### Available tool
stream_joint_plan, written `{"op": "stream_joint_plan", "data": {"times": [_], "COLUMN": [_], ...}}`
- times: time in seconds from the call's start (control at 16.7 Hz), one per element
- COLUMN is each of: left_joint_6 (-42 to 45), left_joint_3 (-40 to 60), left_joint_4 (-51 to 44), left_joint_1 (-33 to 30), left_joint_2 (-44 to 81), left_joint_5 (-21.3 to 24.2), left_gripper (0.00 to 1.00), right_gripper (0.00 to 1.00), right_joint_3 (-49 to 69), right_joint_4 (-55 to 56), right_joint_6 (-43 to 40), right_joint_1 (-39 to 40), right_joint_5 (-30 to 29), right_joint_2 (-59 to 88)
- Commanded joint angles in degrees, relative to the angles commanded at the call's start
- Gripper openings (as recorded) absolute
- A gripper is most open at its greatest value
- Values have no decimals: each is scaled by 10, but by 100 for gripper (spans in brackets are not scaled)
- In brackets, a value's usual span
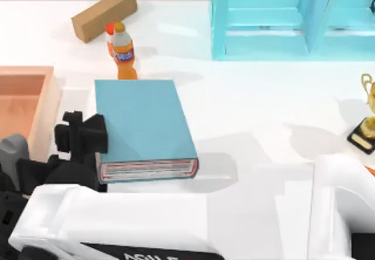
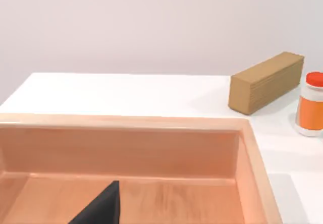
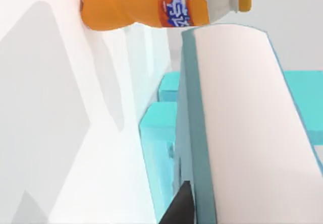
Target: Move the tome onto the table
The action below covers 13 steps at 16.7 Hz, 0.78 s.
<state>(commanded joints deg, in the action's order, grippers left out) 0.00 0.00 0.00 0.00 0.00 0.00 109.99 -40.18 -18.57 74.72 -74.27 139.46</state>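
— Where's my tome?

— Your tome (image 1: 143, 125) is left of the middle of the table (image 1: 252, 108). It lies level, blue cover up, with the red-trimmed page edges facing the near side. It isn't resting on the table: its shadow falls well off to the right, and your right wrist view shows the shelf (image 1: 281, 20) through the gap beneath it.

— What's holding it?

— Your right gripper (image 1: 96, 137) is. That arm reaches across the near edge of the table, and the black gripper is clamped on the tome's left edge, about halfway along. In your right wrist view one dark fingertip (image 3: 179, 209) lies against the underside cover, with the white page block just beside it.

— And the left side?

— Your left arm (image 1: 14, 151) sits over the near end of the tray (image 1: 44, 105), at the table's left edge. In your left wrist view the left gripper (image 2: 98, 211) is a dark tip above the tray floor. I can't tell whether it is released or clenched.

— Anything crowding the tome?

— The bottle (image 1: 123, 52) stands upright just beyond its far edge — from above the two look to be touching, but I can't tell. The box (image 1: 105, 13) lies farther back on the left, and a trophy (image 1: 368, 119) stands well apart at the right edge.
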Motion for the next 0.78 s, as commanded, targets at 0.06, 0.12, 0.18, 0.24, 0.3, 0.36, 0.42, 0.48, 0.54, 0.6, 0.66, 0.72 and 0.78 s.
{"op": "stream_joint_plan", "data": {"times": [0.06,0.12,0.18,0.24,0.3,0.36,0.42,0.48,0.54,0.6,0.66,0.72,0.78], "left_joint_6": [0,0,0,0,0,0,0,0,0,0,0,0,0], "left_joint_3": [0,0,0,0,0,0,0,0,0,0,0,0,0], "left_joint_4": [0,0,0,0,0,0,0,0,0,0,0,0,0], "left_joint_1": [0,0,0,0,0,0,0,0,0,0,0,0,0], "left_joint_2": [0,0,0,0,0,0,0,0,0,0,0,0,0], "left_joint_5": [0,0,0,0,0,0,0,0,0,0,0,0,0], "left_gripper": [100,100,100,100,100,100,100,100,100,100,100,100,100], "right_gripper": [30,38,45,53,60,68,75,83,90,98,100,100,100], "right_joint_3": [0,0,0,0,0,0,0,0,0,0,0,0,0], "right_joint_4": [0,0,0,0,0,0,0,0,0,0,0,0,0], "right_joint_6": [0,0,0,0,0,0,0,0,0,0,0,0,0], "right_joint_1": [0,0,0,0,0,0,0,0,0,0,0,0,0], "right_joint_5": [0,0,0,0,0,0,0,0,0,0,0,0,0], "right_joint_2": [0,0,0,0,0,0,0,0,0,0,0,0,0]}}
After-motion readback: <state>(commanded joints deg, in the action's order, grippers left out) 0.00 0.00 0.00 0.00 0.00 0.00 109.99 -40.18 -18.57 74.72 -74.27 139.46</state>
